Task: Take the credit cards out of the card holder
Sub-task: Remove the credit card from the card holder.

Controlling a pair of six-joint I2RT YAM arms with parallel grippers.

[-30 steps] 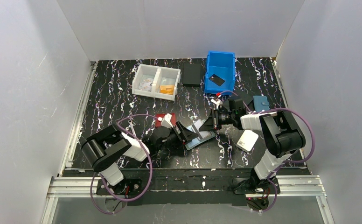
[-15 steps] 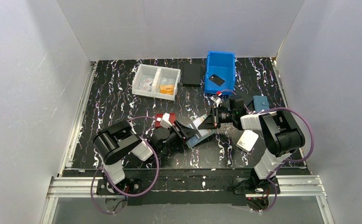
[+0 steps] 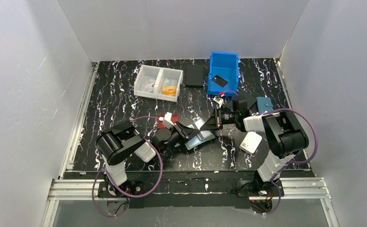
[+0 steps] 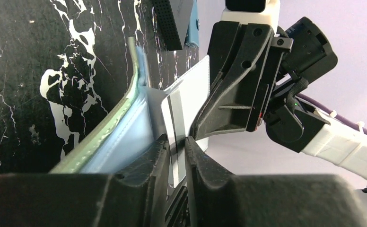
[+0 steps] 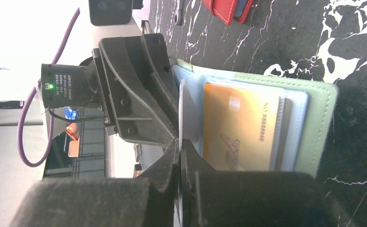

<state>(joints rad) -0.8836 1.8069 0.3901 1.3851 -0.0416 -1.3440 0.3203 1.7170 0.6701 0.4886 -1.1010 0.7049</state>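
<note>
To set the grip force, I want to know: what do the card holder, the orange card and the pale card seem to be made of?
Card holder: leather or an imitation, sage green and matte; the grained edge suggests it.
Orange card: stiff plastic, probably; it has a soft sheen and printed numbers.
Pale card: thin, smooth plastic, probably; it stays flat and has a dark stripe.

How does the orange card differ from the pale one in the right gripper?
Colour: the orange card is orange with printed digits; the pale card is whitish with a dark stripe. Pose: the orange card lies flat in a pocket of the card holder; the pale card stands up from it, pinched by the right gripper. Both are thin cards.
</note>
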